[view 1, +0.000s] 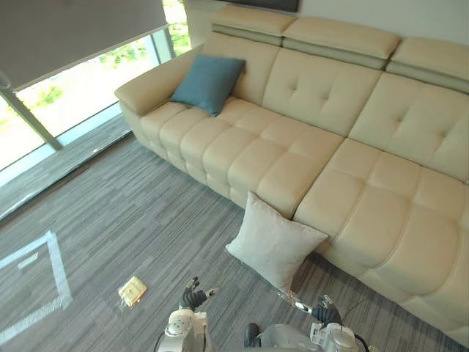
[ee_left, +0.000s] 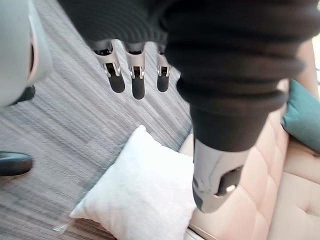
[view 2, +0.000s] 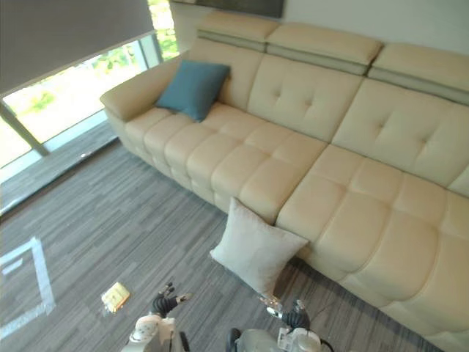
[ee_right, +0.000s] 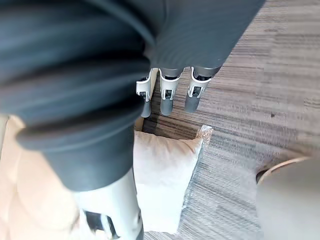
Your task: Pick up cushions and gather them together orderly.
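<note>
A pale grey cushion [view 1: 275, 242] stands on the carpet, leaning against the front of the cream sofa [view 1: 381, 213]. A teal cushion [view 1: 208, 82] rests in the sofa's far left corner against the armrest. My left hand [view 1: 193, 295] hangs low at the bottom of the eye views, short of the grey cushion, fingers [ee_left: 135, 75] straight and holding nothing. My right hand [view 1: 321, 311] sits at the bottom right, near the grey cushion's lower corner, fingers [ee_right: 167, 97] straight and empty. Both wrist views look down on the grey cushion [ee_left: 135, 200] [ee_right: 162, 180].
A small yellow flat object [view 1: 133, 291] lies on the grey carpet to the left of my hands. White tape lines [view 1: 51, 271] mark the floor at the far left. A window wall [view 1: 66, 95] runs along the left behind the sofa's armrest.
</note>
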